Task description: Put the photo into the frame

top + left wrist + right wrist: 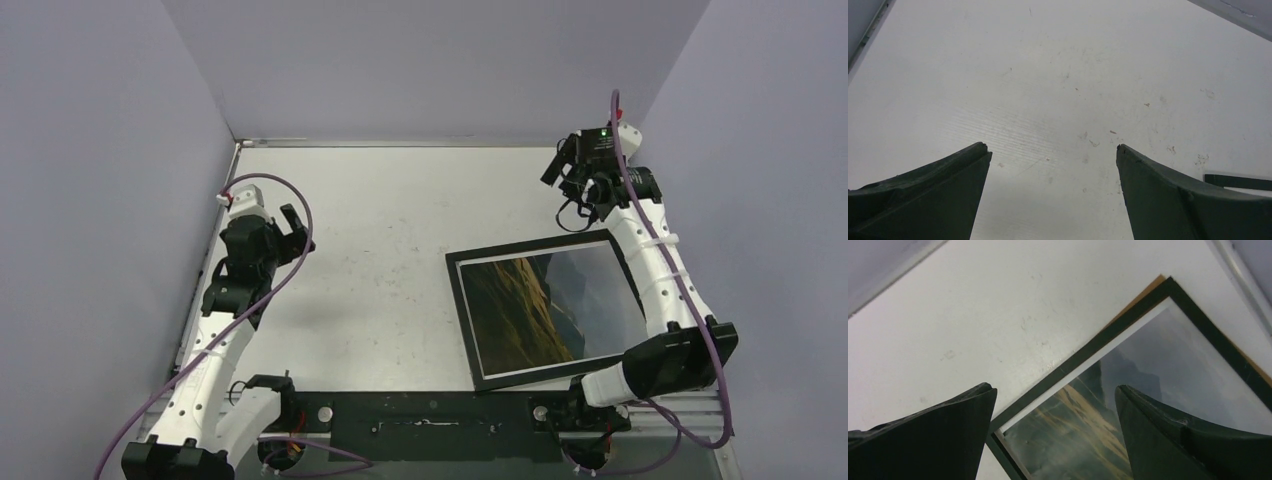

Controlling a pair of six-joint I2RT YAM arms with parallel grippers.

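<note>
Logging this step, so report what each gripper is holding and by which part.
Nothing is held. The left gripper is open over the table; the right gripper is open above the frame, touching neither it nor the photo.

We identify the left arm (215,350) and right arm (655,270) by white link shells, black joint housings and one purple cable (614,105) each. A green lamp (604,131) marks the right wrist at 1 o'clock. The left pincer (1053,150) and right pincer (1055,390) carry dark tapered fingers (923,200).

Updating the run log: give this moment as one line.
photo: in frame, face up | left gripper: open, empty, over table | right gripper: open, empty, over frame corner
</note>
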